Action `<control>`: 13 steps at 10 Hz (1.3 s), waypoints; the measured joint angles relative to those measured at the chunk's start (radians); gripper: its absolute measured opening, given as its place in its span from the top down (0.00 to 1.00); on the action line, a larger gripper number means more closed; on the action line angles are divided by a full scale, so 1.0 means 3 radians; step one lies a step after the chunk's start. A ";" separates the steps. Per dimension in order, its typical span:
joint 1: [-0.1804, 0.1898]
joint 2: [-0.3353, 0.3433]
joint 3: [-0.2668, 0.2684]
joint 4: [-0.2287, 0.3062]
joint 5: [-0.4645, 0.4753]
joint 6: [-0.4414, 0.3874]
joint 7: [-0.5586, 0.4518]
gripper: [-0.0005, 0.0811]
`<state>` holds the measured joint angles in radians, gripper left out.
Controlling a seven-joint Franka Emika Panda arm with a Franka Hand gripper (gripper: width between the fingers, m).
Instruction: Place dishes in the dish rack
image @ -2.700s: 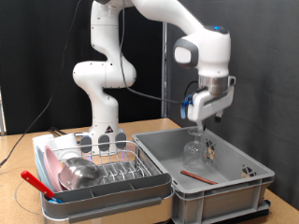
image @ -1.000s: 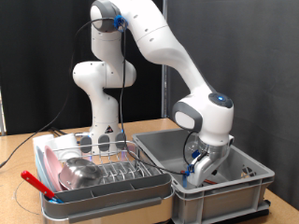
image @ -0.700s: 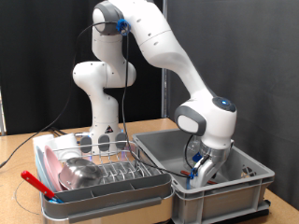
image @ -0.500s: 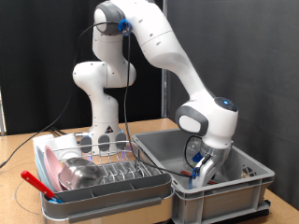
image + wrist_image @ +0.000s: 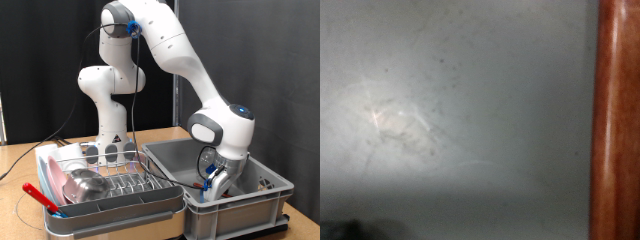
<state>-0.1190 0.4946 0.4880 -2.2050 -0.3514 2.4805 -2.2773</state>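
Arm bends steeply down into the grey tub (image 5: 268, 186), its gripper (image 5: 214, 187) low inside, at the near wall; whether the fingers are parted or hold anything cannot be told. One red utensil (image 5: 617, 120) lies on the tub floor, close under the hand. One dish rack (image 5: 104, 180) beside the tub holds one pink plate (image 5: 57, 176) and one steel bowl (image 5: 84, 186).

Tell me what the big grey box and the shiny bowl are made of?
The big grey rectangular tub looks like matte plastic: dull, even grey, thick moulded rim. The shiny round bowl in the chrome wire rack looks like polished steel: it mirrors light. The gripper is down inside the tub.
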 joint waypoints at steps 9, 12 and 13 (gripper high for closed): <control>-0.0029 0.0025 -0.0005 0.0037 0.0097 0.0042 0.0126 0.89; -0.0265 -0.0078 0.0219 0.0006 0.0365 0.0188 -0.0201 0.89; -0.0342 -0.0179 0.0311 -0.0031 0.0423 0.0212 -0.0289 0.89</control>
<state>-0.2215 0.4408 0.5814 -2.2144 -0.2247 2.5441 -2.3640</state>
